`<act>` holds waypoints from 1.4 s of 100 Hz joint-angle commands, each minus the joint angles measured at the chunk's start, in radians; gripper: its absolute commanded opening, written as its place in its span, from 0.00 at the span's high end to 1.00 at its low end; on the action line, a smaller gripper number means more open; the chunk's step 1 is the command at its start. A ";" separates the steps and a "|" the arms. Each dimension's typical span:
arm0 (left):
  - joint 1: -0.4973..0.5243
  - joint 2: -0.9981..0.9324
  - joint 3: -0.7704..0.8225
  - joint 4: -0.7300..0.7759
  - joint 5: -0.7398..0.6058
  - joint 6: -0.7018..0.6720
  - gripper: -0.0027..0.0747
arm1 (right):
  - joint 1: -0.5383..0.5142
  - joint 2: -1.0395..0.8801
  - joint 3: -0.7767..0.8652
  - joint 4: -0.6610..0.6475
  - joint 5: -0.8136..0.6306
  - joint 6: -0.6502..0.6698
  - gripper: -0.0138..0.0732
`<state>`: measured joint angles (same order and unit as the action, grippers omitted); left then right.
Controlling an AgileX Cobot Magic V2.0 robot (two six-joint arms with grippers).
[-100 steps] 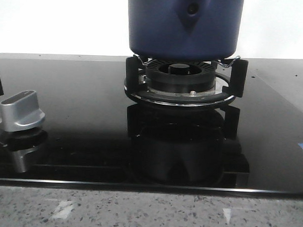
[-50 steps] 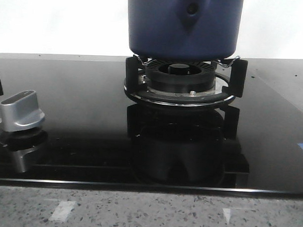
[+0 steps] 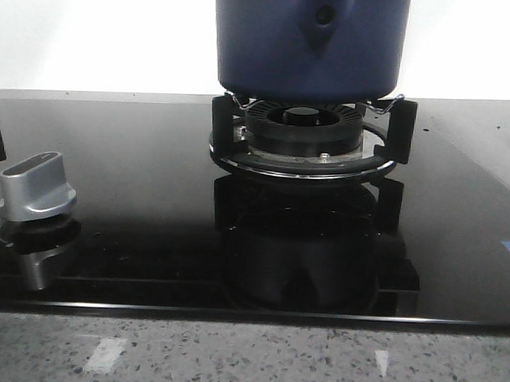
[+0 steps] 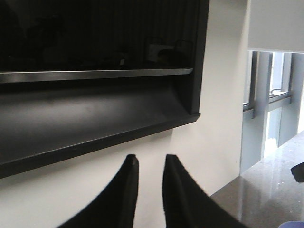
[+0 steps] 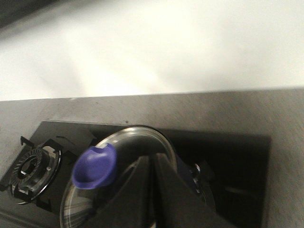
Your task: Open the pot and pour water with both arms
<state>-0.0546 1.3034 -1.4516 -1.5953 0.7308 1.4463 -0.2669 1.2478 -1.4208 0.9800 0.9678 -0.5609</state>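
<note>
The dark-blue pot stands on the black burner at the back middle of the cooktop, its top cut off in the front view. In the right wrist view a glass lid with a blue knob covers it. My right gripper hangs above the lid just beside the knob, its fingers pressed together and holding nothing. My left gripper is raised and faces a white wall, with a narrow empty gap between its fingers. Neither gripper shows in the front view.
A silver control knob sits at the cooktop's front left. A second burner lies beside the pot. A dark range hood hangs on the wall ahead of the left gripper. The speckled counter edge runs along the front.
</note>
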 commanded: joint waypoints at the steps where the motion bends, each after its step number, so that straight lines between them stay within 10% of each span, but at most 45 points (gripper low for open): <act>1: 0.057 -0.065 -0.034 0.041 0.006 -0.108 0.99 | 0.053 -0.057 0.005 0.078 -0.125 -0.114 0.89; 17: 0.114 -0.159 0.004 0.294 -0.091 -0.241 0.99 | 0.134 -0.153 0.111 0.078 -0.280 -0.258 0.89; 38: 0.114 -0.400 0.327 0.260 -0.441 -0.238 0.99 | 0.159 -0.387 0.364 0.080 -0.527 -0.421 0.89; 83: -0.070 -0.850 0.995 0.011 -0.467 0.067 0.99 | 0.159 -0.908 1.004 0.080 -0.656 -0.484 0.89; 140: -0.070 -0.993 1.125 -0.049 -0.466 0.065 0.99 | 0.159 -1.041 1.179 0.105 -0.681 -0.482 0.89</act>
<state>-0.1160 0.3035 -0.2987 -1.6120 0.2619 1.5104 -0.1127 0.2014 -0.2179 1.0522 0.3326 -1.0315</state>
